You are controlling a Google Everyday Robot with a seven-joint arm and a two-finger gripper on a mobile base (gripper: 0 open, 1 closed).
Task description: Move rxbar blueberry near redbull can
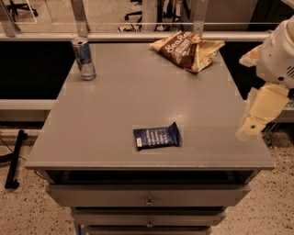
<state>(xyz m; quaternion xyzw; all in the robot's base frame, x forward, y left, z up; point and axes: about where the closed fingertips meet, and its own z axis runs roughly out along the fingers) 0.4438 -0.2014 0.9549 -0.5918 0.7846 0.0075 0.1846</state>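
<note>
Two small metal knobs mark the stacked drawer fronts nearest the camera, directly below the rxbar blueberry. Speckled floor shows on either side of the drawers, and a black stand foot lies on it, down and to the left of the bar.

Above the drawers runs the front edge of the gray tabletop, matte with a faint sheen. The rxbar blueberry lies flat close to that edge, a little right of centre, its long side roughly parallel to the edge. Its dark navy wrapper carries pale lines of text and a small white patch at the left end; none of it can be read.

To the right of the bar, past the tabletop's right edge, hangs the cream-and-white end effector, apart from the bar. It is released, not clenched.

Bare gray surface spreads leftward and back from the bar. Far up-left of the bar, well apart from it, the redbull can stands upright near the back left corner, its print illegible. Far up-right of the bar, a crumpled brown-and-cream chip bag lies at the back edge, its script starting "Sea". Behind both a metal rail crosses, with chair bases beyond.
</note>
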